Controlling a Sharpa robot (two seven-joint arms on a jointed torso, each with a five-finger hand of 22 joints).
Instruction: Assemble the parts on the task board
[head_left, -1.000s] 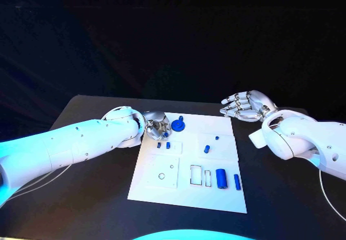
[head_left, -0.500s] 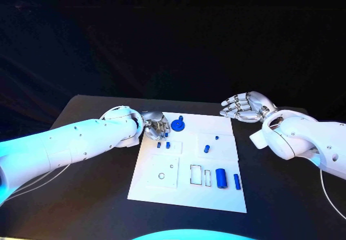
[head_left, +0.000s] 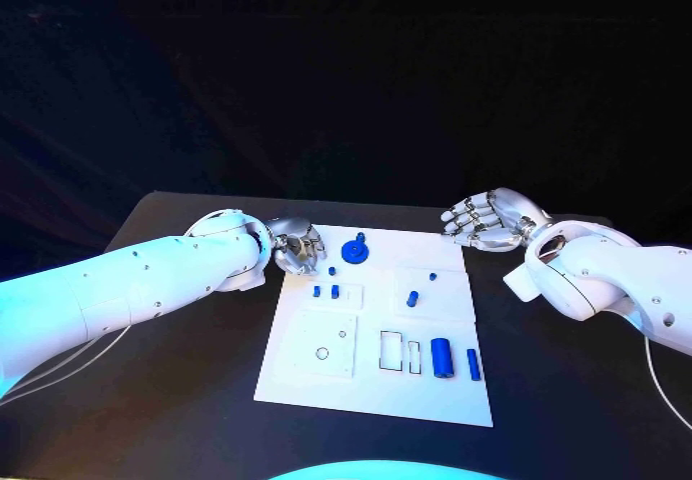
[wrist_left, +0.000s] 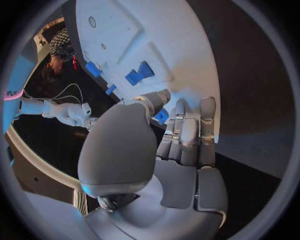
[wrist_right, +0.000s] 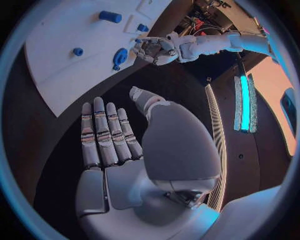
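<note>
Black table (head_left: 188, 215) holds the task board (head_left: 368, 385); at its ten o'clock corner the left hand (head_left: 296, 247) hovers empty beside a small blue part (wrist_left: 161, 116) (go slow, line it up straight). Right hand (head_left: 488, 218) waits spread, holding nothing

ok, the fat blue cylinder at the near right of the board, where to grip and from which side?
Likely best across its round sides at mid-length, from above. The blue cylinder lies flat, long axis running near to far, with a slim blue pin close on its right and a slot outline on its left, so the fingers have narrow gaps. The right hand looks nearest.
</note>
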